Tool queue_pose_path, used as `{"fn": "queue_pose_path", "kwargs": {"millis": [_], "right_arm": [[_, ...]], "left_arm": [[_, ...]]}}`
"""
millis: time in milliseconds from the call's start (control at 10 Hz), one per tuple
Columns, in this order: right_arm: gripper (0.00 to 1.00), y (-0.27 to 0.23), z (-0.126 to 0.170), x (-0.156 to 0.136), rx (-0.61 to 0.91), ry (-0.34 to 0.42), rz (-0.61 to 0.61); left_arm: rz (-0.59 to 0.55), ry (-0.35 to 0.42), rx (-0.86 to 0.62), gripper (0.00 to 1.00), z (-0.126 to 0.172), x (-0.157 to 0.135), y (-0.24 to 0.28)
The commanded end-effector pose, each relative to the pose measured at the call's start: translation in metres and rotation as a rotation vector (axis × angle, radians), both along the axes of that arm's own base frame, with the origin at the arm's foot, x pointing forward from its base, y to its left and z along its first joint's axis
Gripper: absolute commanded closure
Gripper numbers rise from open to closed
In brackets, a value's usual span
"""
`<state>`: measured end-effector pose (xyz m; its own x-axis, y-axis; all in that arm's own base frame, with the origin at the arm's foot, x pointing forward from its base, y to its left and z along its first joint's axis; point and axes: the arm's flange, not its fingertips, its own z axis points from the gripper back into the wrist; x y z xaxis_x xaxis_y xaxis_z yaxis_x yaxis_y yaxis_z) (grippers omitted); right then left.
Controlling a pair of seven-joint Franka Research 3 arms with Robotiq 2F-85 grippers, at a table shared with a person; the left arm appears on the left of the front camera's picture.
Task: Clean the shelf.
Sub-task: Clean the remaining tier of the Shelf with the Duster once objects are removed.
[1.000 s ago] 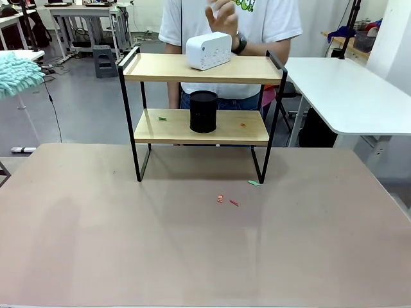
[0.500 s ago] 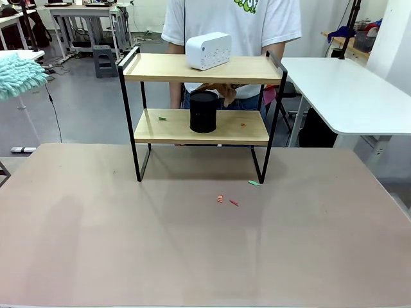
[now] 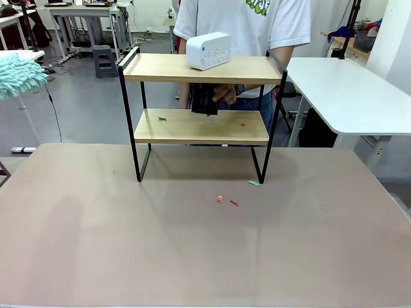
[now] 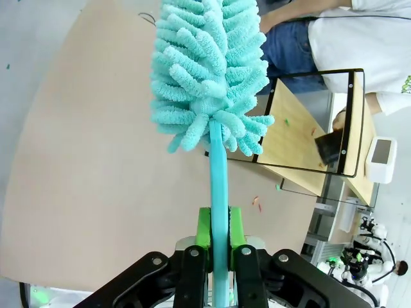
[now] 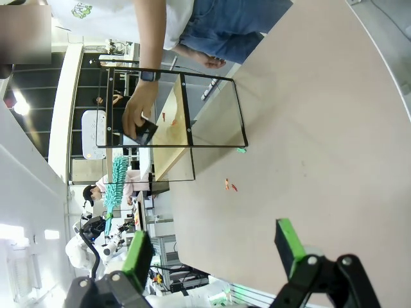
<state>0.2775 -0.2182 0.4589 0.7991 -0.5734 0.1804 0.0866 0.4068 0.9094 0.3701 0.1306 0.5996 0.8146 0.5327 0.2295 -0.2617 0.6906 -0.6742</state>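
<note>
Left gripper: on my left wrist camera the left gripper (image 4: pixel 219 226) is pinched on the thin teal handle of a fluffy teal microfibre duster (image 4: pixel 209 77), green pads tight on either side. The duster head points up and away, touching nothing.
Right gripper: the right gripper (image 5: pixel 215 251) has its fingers spread wide, with nothing between them and only the table beneath.
Table: the dull pinkish-brown tabletop (image 3: pixel 192 250) is bare in the near half. Small red and orange scraps (image 3: pixel 227 201) lie near the middle, and a green scrap (image 3: pixel 254 183) lies just beside the shelf's front right leg.
Shelf: the two-tier shelf of light wooden boards in a thin black metal frame (image 3: pixel 160 66) stands upright at the table's far edge, well apart from both grippers.
Lower board: I see a green scrap (image 3: pixel 162 118) to the left and an orange speck (image 3: pixel 243 124) to the right.
Top board: a white rounded box (image 3: pixel 209 50) sits near its middle.
Person: standing behind the shelf, with one hand (image 3: pixel 225 94) between the boards gripping a black cylinder (image 3: pixel 204 101), which is tilted and lifted off the lower board.
</note>
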Motion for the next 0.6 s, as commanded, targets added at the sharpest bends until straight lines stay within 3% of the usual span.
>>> {"fn": "queue_pose_path", "kwargs": {"millis": [0, 200, 300, 500], "right_arm": [[0.00, 0.000, 0.001, 0.002, 0.001, -0.036, 0.001], [0.00, 0.000, 0.001, 0.002, 0.001, -0.036, 0.001], [0.00, 0.000, 0.001, 0.002, 0.001, -0.036, 0.001], [0.00, 0.000, 0.001, 0.002, 0.001, -0.036, 0.001]], "left_arm": [[0.000, 0.000, 0.000, 0.88, 0.000, 0.000, 0.000], [-0.254, -0.034, -0.016, 0.88, -0.001, -0.098, -0.006], [-0.327, -0.045, 0.004, 0.88, -0.008, -0.140, -0.006], [-0.558, -0.049, -0.033, 0.88, -0.017, -0.198, -0.004]]}}
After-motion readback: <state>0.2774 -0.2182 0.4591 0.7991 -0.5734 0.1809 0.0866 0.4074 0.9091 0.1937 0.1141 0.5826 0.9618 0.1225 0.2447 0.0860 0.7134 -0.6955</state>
